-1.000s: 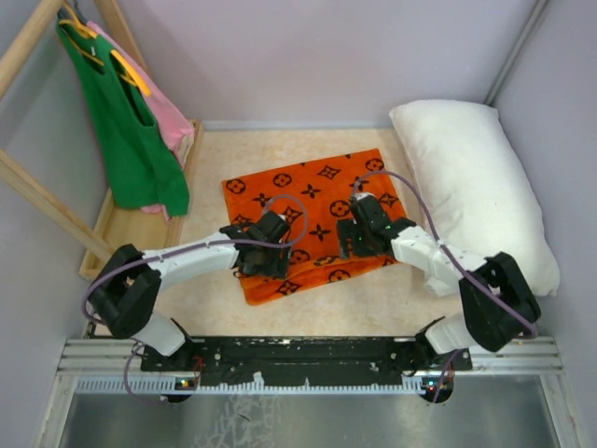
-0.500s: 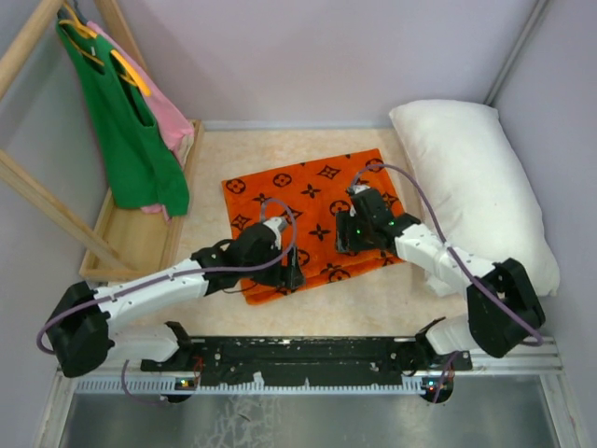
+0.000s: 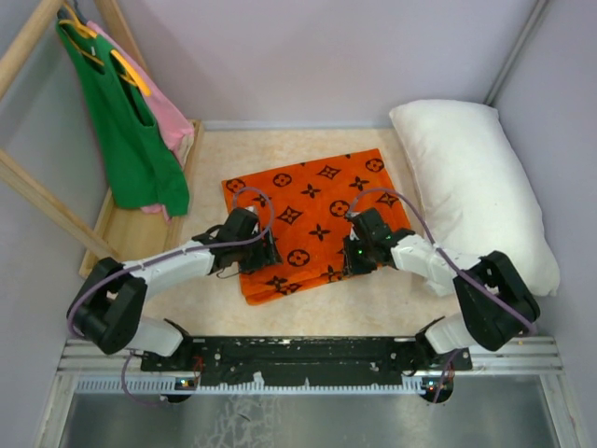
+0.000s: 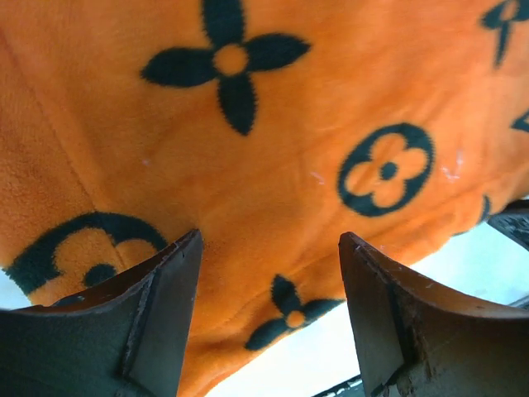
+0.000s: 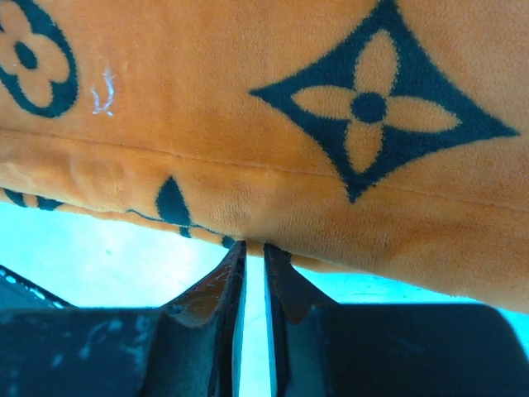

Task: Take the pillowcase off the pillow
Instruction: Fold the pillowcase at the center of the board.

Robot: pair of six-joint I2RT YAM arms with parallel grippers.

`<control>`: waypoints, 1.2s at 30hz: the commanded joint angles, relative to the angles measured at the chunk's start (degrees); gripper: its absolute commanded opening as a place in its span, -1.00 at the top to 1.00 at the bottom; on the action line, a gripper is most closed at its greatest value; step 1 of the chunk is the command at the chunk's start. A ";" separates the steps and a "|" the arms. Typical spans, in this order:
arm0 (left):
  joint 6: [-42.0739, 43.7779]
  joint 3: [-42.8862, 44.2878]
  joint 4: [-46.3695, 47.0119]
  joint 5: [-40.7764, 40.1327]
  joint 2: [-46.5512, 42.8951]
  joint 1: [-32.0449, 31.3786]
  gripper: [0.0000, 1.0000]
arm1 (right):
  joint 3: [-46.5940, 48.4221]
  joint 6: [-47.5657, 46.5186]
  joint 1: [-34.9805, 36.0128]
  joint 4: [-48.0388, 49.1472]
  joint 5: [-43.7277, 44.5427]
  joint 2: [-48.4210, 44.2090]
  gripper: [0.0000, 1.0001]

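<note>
The orange pillowcase (image 3: 312,201) with black motifs lies flat on the table, apart from the pillow (image 3: 476,177), a plump white cushion lying bare at the right. My left gripper (image 3: 267,252) hovers over the case's left near part. Its jaws stand open in the left wrist view, where the left gripper (image 4: 269,240) has only fabric (image 4: 273,149) beneath it. My right gripper (image 3: 354,260) is at the case's near edge. In the right wrist view the right gripper (image 5: 254,246) is almost closed, its tips at the hem of the pillowcase (image 5: 248,124).
A wooden rack at the left carries a green tank top (image 3: 131,121) and a pink garment (image 3: 175,126) over a wooden tray (image 3: 140,238). Grey walls close in the table. The arms' mounting rail (image 3: 317,355) runs along the near edge.
My right gripper has almost closed from wide open at the pillowcase's near edge. The left arm swung out toward the near edge, then drew back left, its jaws staying open.
</note>
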 commanded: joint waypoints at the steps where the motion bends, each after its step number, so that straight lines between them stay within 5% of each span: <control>1: -3.68 -1.55 3.24 -2.52 3.01 1.16 -0.47 | 3.67 0.55 -0.17 2.47 -1.00 -2.68 0.57; 5: -3.26 -0.11 -2.60 -8.49 5.66 2.98 -0.53 | 9.74 1.15 -4.65 5.46 -0.04 -2.02 -0.12; 12: 1.58 4.04 -10.60 -14.63 6.95 10.17 -0.60 | 19.65 5.80 -19.02 12.32 -0.52 0.90 -0.42; 18: 5.94 9.09 -14.32 -14.07 6.13 15.55 -0.63 | 30.84 3.37 -22.00 13.79 3.57 10.50 -0.53; 24: 19.14 19.39 -8.42 -3.73 1.83 16.18 -0.89 | 40.71 -2.01 -27.47 14.39 -1.01 26.55 -0.50; 36: 28.21 39.31 -15.89 7.08 15.72 26.78 -0.95 | 51.33 -12.70 -31.41 11.57 -5.77 43.95 -0.37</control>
